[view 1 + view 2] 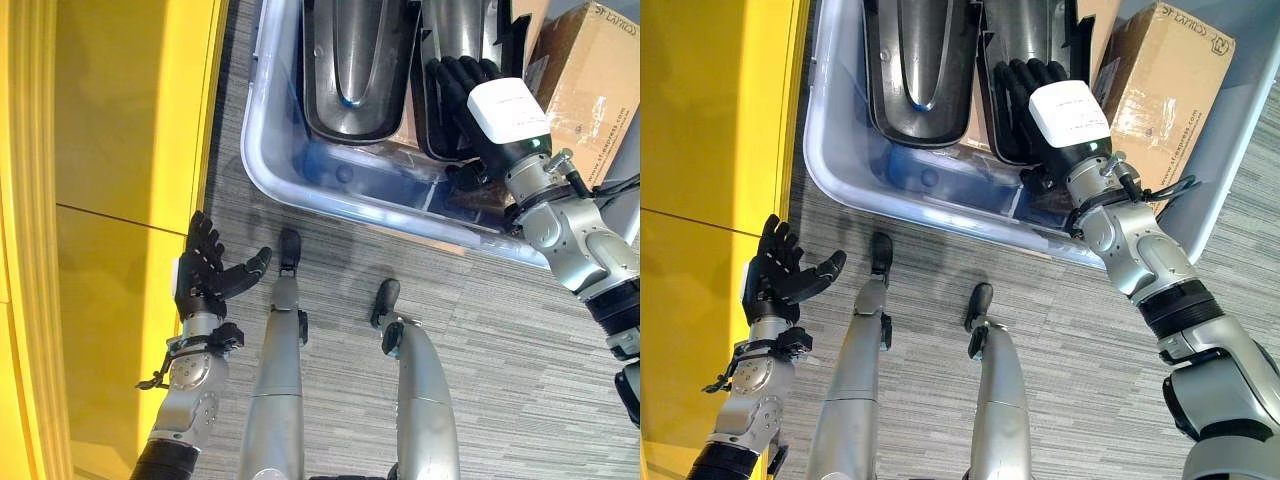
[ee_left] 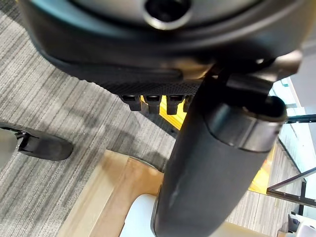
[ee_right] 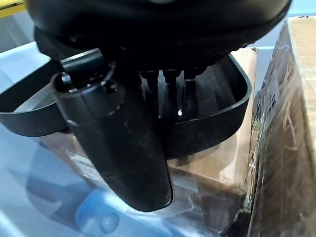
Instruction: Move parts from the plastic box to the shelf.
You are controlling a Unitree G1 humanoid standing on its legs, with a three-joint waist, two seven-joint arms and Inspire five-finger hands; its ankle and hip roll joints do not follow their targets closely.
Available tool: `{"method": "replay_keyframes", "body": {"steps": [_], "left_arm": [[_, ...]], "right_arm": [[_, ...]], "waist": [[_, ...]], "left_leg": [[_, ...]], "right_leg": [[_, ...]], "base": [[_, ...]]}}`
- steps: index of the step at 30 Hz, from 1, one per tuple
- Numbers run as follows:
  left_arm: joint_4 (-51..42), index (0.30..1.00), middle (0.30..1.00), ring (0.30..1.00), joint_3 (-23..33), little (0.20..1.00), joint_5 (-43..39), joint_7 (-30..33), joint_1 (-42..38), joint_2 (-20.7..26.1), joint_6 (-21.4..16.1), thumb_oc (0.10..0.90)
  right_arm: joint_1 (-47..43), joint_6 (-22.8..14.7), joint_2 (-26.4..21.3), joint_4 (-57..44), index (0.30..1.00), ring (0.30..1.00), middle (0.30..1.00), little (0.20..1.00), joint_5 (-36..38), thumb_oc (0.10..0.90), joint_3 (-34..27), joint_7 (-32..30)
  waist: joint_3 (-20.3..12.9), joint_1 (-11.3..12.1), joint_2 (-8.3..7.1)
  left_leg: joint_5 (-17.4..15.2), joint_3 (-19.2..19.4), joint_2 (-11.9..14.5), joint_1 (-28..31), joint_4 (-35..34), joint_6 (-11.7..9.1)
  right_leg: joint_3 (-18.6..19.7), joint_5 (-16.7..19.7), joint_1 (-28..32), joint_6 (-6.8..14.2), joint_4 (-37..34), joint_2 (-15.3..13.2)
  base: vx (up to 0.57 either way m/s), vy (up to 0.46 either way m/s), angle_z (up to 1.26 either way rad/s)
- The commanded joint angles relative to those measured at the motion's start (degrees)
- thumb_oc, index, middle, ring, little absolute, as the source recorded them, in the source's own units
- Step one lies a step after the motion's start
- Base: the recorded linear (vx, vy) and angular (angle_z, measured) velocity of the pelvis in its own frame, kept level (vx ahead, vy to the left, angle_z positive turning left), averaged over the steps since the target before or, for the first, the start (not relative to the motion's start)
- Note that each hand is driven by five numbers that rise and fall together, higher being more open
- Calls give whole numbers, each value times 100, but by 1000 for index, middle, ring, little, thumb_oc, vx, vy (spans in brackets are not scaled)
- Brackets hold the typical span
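- While the right hand reaches into the plastic box, its fingers lie over the rim of the right-hand part, thumb outside; whether they clamp it, cannot tell.
- Left hand hangs beside the yellow shelf, fingers spread, holding nothing.
- Both dark parts sit in the box, side by side.
- Judgement: moulded shells, stiff, light, glossy so likely slippery; the end rim looks the best hold.
- Grey striped carpet; cardboard carton inside the box.

Workshop: parts bin, yellow shelving, cardboard box.
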Motion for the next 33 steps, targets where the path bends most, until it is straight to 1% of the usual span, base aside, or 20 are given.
{"method": "replay_keyframes", "body": {"steps": [1,8,9,10,14,18,25,30,33], "left_arm": [[-521,1000,1000,1000,74,1000,75,26,20,97,-529,900],[-579,1000,1000,1000,53,1000,33,30,37,94,-553,900],[-567,1000,1000,1000,51,1000,34,31,37,86,-551,900],[-544,1000,1000,1000,31,1000,38,38,16,74,-549,900],[-515,1000,1000,1000,-10,1000,18,47,-33,64,-557,900],[-441,1000,1000,1000,-62,1000,48,87,-123,33,-565,900],[-388,1000,1000,1000,-67,1000,52,90,-130,1,-534,900],[-306,1000,1000,1000,-96,1000,48,37,-175,8,-499,900],[-340,1000,1000,1000,-71,1000,66,-11,-164,32,-475,900]], "right_arm": [[-704,3,-272,388,1000,1000,1000,1000,272,900,126,-264],[-885,70,-66,833,1000,1000,1000,1000,265,900,385,-238],[-896,64,-36,894,690,690,690,690,263,678,432,-225],[-897,80,28,974,300,300,300,300,290,400,451,-204],[-836,107,201,1304,300,300,300,300,394,400,445,-253],[-487,121,389,1316,300,300,300,300,398,400,247,-326],[-136,132,433,1104,300,300,300,300,362,400,-9,-407],[179,90,384,649,300,300,300,300,390,400,-281,-427],[403,8,260,271,300,300,300,300,408,400,-468,-416]], "waist": [[-26,25,395],[-26,72,443],[-26,74,443],[-26,71,450],[-26,79,460],[-26,35,471],[-26,-15,454],[-26,-59,385],[-26,-85,349]], "left_leg": [[-1093,-207,403,-126,1018,-223],[-1082,-236,390,-269,1055,-211],[-1079,-233,388,-285,1055,-211],[-1076,-235,384,-296,1053,-213],[-1070,-234,387,-351,1071,-211],[-1090,-222,384,-326,1072,-202],[-1085,-194,386,-207,1044,-202],[-1076,-148,399,133,932,-206],[-1070,-132,407,391,837,-207]], "right_leg": [[304,110,826,73,-570,31],[278,103,693,62,-499,25],[278,106,676,62,-498,26],[277,110,660,63,-499,23],[272,125,599,54,-492,39],[284,121,603,58,-493,39],[291,127,704,67,-510,37],[260,174,1112,94,-708,36],[245,207,1366,123,-811,38]], "base": [[0,0,0],[0,0,0],[0,0,0],[0,0,0],[0,0,0],[0,0,0],[0,0,0],[0,0,0],[0,0,0]]}}
